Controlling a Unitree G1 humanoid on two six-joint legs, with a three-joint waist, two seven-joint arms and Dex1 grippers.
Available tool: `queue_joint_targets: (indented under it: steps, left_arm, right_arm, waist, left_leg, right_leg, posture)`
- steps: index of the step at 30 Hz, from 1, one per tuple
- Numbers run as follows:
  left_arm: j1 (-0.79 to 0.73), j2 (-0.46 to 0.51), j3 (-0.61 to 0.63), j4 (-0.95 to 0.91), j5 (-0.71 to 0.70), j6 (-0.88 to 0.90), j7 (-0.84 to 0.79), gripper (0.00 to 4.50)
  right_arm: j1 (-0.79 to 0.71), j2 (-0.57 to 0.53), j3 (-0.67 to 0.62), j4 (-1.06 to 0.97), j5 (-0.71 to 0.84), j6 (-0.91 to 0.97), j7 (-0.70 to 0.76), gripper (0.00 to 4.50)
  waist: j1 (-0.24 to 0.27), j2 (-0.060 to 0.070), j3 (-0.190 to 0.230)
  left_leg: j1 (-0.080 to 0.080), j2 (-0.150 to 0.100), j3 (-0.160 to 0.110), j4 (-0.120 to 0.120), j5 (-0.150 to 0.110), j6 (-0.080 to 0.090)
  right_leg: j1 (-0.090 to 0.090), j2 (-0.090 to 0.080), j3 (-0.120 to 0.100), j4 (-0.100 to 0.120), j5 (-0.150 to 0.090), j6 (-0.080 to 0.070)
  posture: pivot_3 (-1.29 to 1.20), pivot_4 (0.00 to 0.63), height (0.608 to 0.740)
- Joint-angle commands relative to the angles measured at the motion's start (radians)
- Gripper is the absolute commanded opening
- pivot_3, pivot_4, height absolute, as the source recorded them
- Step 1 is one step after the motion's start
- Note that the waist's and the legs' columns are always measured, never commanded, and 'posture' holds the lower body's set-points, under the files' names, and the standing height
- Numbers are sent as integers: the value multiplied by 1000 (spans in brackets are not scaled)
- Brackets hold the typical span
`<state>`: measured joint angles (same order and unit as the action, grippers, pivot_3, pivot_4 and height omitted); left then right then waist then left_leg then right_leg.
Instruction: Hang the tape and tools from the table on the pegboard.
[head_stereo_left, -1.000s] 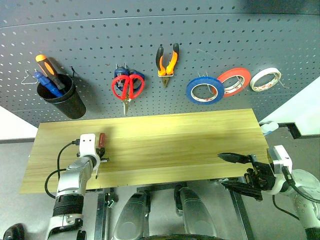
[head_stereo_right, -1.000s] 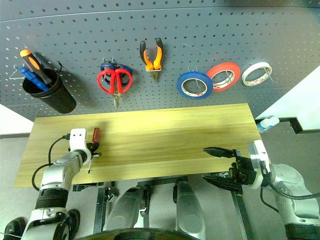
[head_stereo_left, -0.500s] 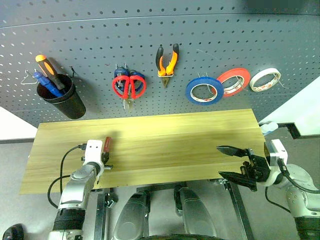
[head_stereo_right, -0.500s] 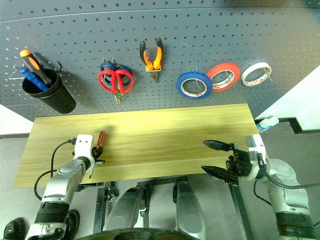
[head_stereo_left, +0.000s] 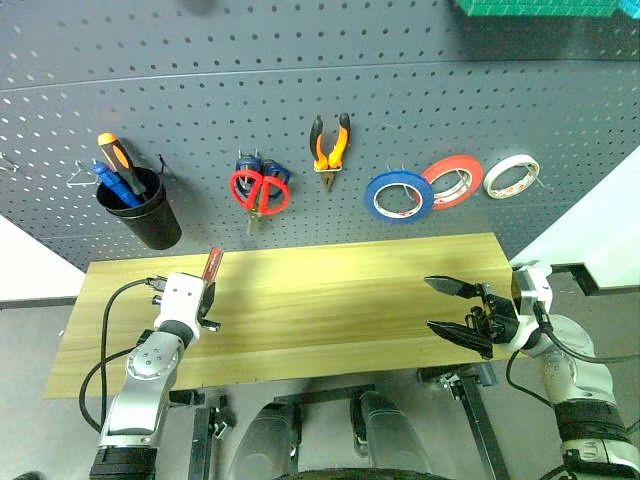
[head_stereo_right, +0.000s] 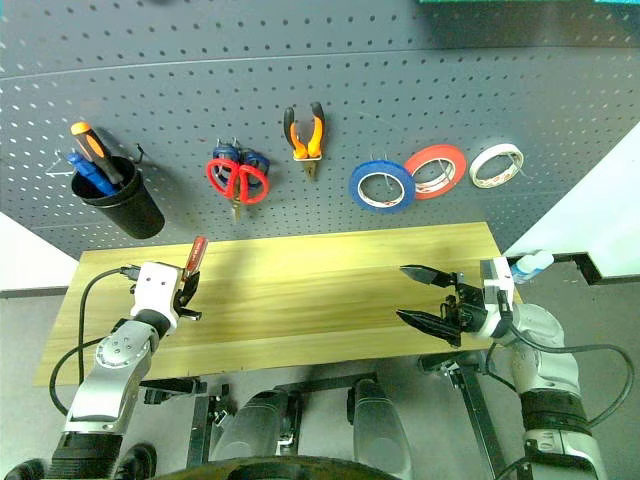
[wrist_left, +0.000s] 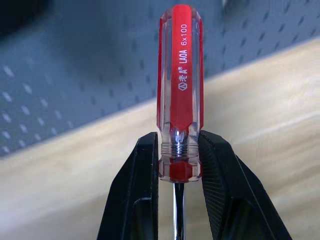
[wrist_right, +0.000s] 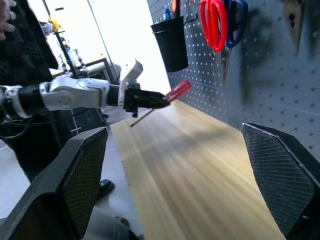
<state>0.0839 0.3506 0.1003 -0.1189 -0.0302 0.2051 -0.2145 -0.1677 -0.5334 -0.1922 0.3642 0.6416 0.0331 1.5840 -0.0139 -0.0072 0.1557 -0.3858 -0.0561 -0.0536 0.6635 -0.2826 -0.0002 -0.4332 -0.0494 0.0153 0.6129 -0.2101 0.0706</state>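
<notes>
Lifted off the table since a second ago, the small red-handled screwdriver now rides above the wood's left end, handle tilted up toward the pegboard, clamped at the handle's base between the 2 black fingers of the left gripper, its metal shaft running back between them. On the board, from left to right, a black cup holds an orange-and-black-handled screwdriver and a blue-handled tool, then come the red-handled scissors hanging in front of a blue-handled pair, the orange-and-black-handled pliers, the dark blue roll of tape, a red-orange roll and a white roll. At the table's right end, the right gripper has edged forward over the front corner, pointing left along the tabletop with its 2 fingers spread wide and nothing between them. A person in dark clothing stands beyond the left arm in the right wrist view.
</notes>
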Motion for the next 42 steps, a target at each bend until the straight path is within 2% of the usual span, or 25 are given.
queue_joint_targets:
  steps: [1, 4, 17, 23, 30, 42]
  left_arm:
    - [2, 9, 12, -32, 18, -80, 1, 804]
    - [5, 13, 21, -44, 30, -137, 7, 804]
    - [5, 25, 53, -107, 87, -276, 54, 804]
    - [-31, 21, 89, -161, 91, -262, 88, 804]
    - [-109, 33, 125, -186, 103, -236, 112, 804]
    - [-230, 69, 173, -238, 109, -159, 118, 804]
  right_arm:
    - [-45, 4, -25, 55, 1, -36, 25, 4500]
    - [-76, 1, -33, 110, 14, -37, 30, 4500]
    - [-160, 12, -13, 263, 26, -92, 30, 4500]
    - [-192, 9, -4, 317, 37, -97, 30, 4500]
    - [-209, 13, -15, 335, 74, -77, 30, 4500]
    - [-197, 46, -35, 312, 138, -37, 30, 4500]
  waist:
    - [0, 1, -11]
    - [-1, 1, -29]
    - [1, 6, -70]
    - [4, 7, -73]
    - [3, 7, -73]
    - [3, 7, -74]
  left_leg:
    - [2, 0, 0, 0, 0, 0]
    - [12, 0, 0, 0, 0, 0]
    - [15, 0, 1, 0, 0, 0]
    - [17, 0, 1, 1, 0, 0]
    - [30, 0, 1, 1, 0, 1]
    - [31, 0, 1, 1, 0, 1]
  right_leg:
    - [2, 0, 0, 0, 0, 0]
    - [11, 1, 0, 0, 0, 0]
    - [14, 2, 2, 2, 0, 0]
    - [16, 2, 2, 2, 1, -1]
    - [29, 2, 2, 1, -1, 0]
    - [29, 3, 3, 2, 0, -1]
  posture:
    - [-84, 16, 736]
    - [-79, 0, 736]
    - [-48, 0, 736]
    - [-27, 0, 736]
    - [-17, 0, 736]
    - [-14, 0, 736]
